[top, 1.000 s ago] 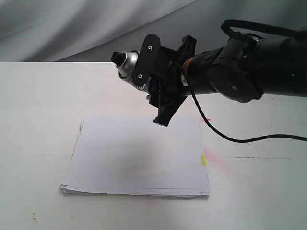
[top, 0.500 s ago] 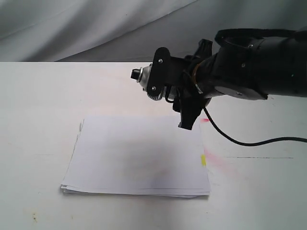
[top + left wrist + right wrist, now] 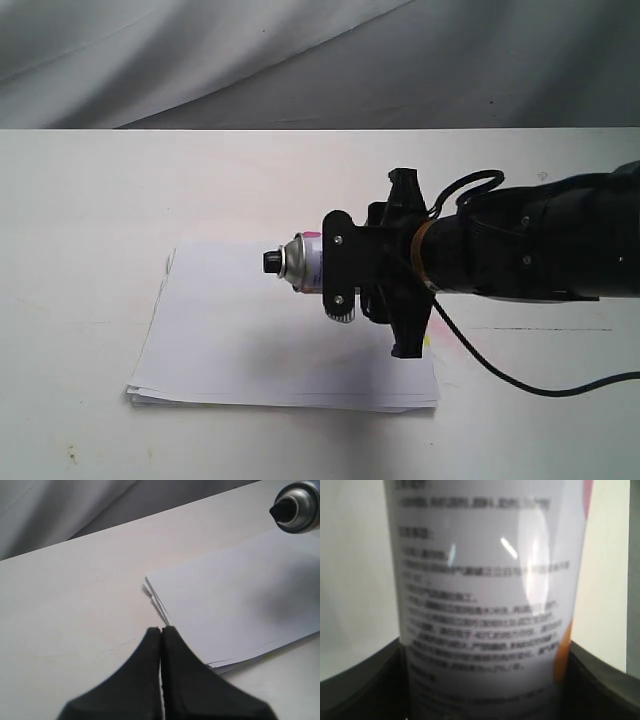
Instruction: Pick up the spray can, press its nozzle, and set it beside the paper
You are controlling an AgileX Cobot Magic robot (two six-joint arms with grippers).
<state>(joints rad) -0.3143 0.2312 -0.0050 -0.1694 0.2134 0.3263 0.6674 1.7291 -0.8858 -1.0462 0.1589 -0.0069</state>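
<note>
The right claw (image 3: 340, 276) grips the spray can (image 3: 304, 262) sideways above the paper (image 3: 230, 330), nozzle (image 3: 271, 262) toward the tabletop (image 3: 80, 200) left edge; the left claw (image 3: 161, 647) is pinched together, empty.

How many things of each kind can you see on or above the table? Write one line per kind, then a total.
spray can: 1
paper stack: 1
grippers: 2, the right gripper shut on the spray can, the left gripper shut on nothing
Total: 4
</note>
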